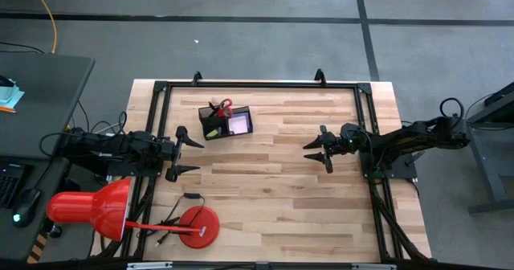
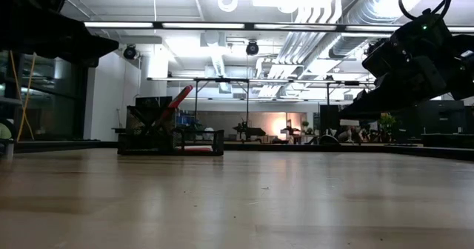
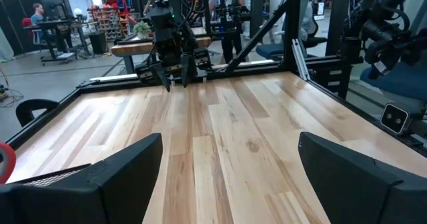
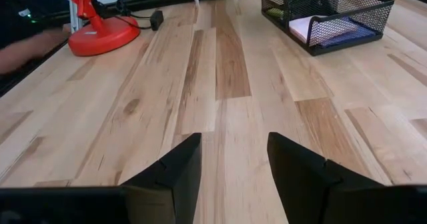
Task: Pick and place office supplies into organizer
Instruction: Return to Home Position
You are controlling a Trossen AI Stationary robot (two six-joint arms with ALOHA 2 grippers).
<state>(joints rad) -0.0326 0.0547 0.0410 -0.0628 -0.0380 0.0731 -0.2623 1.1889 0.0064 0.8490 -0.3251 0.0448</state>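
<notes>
The black mesh organizer (image 1: pixel 225 122) stands on the far left part of the table, also in the low view (image 2: pixel 170 140) and the right wrist view (image 4: pixel 331 12). Red scissors handles (image 1: pixel 226 106) stick up out of one compartment. Pink and purple sticky-note pads (image 4: pixel 320 29) lie in the other. A small yellow spot (image 1: pixel 210 131) shows beside the scissors; pens I cannot make out. My left gripper (image 1: pixel 197 156) is open over the table's left side, with nothing between its fingers (image 3: pixel 230 177). My right gripper (image 1: pixel 315 153) is open over the right side, also holding nothing (image 4: pixel 233 161).
A red desk lamp stands at the near left corner on its round base (image 1: pixel 198 227), with its shade (image 1: pixel 92 209) over the table's edge and a black cable plug (image 1: pixel 191 196) close by. A black frame (image 1: pixel 257 84) runs along the table's edges. Bare wood (image 1: pixel 257 173) lies between the grippers.
</notes>
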